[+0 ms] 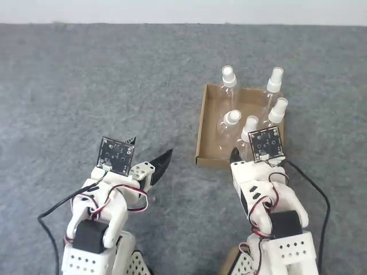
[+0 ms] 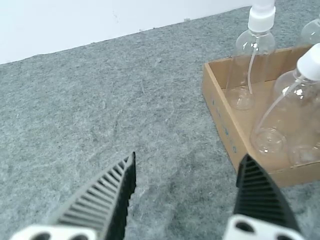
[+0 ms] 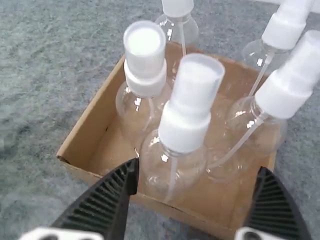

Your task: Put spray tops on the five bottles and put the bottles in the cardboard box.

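a shallow brown cardboard box sits on a grey felt table cover. five clear round plastic bottles stand upright inside it, close together. each is fitted with a white spray top and has a thin clear dip tube running down inside. from above, two bottles stand at the far side of the box and three stand nearer the arms. faint blue print runs along the box's outer wall, too small to read.

the left arm's black ribbed claw is spread wide and holds nothing. it hangs over bare felt, to the left of the box and apart from it.

the right arm's black ribbed claw is also spread wide with nothing in it. it is at the near edge of the box. in its own camera, its two fingers frame the closest bottle, one on each side, both apart from it.
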Controlling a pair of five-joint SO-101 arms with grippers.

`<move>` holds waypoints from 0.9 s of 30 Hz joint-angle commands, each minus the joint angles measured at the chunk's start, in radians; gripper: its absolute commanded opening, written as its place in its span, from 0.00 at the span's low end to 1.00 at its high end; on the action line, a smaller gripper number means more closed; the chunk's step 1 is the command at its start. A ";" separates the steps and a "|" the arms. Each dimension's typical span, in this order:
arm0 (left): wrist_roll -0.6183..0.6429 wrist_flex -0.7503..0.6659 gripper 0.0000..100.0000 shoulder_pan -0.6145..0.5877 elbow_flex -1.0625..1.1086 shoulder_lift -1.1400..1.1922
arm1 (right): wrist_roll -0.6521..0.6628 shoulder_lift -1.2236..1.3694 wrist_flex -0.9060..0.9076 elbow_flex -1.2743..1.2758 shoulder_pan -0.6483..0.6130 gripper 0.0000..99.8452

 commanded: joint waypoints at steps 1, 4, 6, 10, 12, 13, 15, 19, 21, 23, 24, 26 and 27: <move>-0.006 -0.026 0.30 0.000 -0.008 -0.008 | 0.015 -0.021 0.008 -0.069 -0.007 0.30; -0.006 -0.026 0.30 0.000 -0.008 -0.008 | 0.015 -0.021 0.008 -0.069 -0.007 0.30; -0.006 -0.026 0.30 0.000 -0.008 -0.008 | 0.015 -0.021 0.024 -0.069 -0.007 0.30; -0.008 -0.026 0.30 0.000 -0.008 -0.008 | 0.017 -0.021 0.148 -0.121 -0.007 0.30; -0.008 -0.026 0.30 0.000 -0.008 -0.008 | 0.017 -0.021 0.202 -0.152 -0.007 0.30; -0.008 -0.026 0.30 0.000 -0.008 -0.008 | 0.017 -0.021 0.216 -0.164 -0.007 0.30; -0.008 -0.026 0.30 0.000 -0.008 -0.008 | 0.017 -0.021 0.236 -0.184 -0.004 0.30; -0.008 -0.026 0.30 0.000 -0.008 -0.008 | 0.017 -0.022 0.288 -0.216 0.001 0.30; -0.008 -0.026 0.30 0.000 -0.008 -0.008 | 0.017 -0.024 0.332 -0.241 0.004 0.27; -0.008 -0.026 0.30 -0.002 -0.008 -0.008 | 0.017 -0.048 0.369 -0.276 0.033 0.23; -0.008 -0.025 0.30 -0.002 -0.008 -0.008 | 0.017 -0.073 0.381 -0.293 0.059 0.20; -0.008 -0.023 0.30 -0.002 -0.010 -0.008 | 0.021 -0.140 0.395 -0.310 0.110 0.15; -0.008 -0.021 0.30 -0.003 -0.012 -0.008 | 0.041 -0.182 0.401 -0.308 0.133 0.13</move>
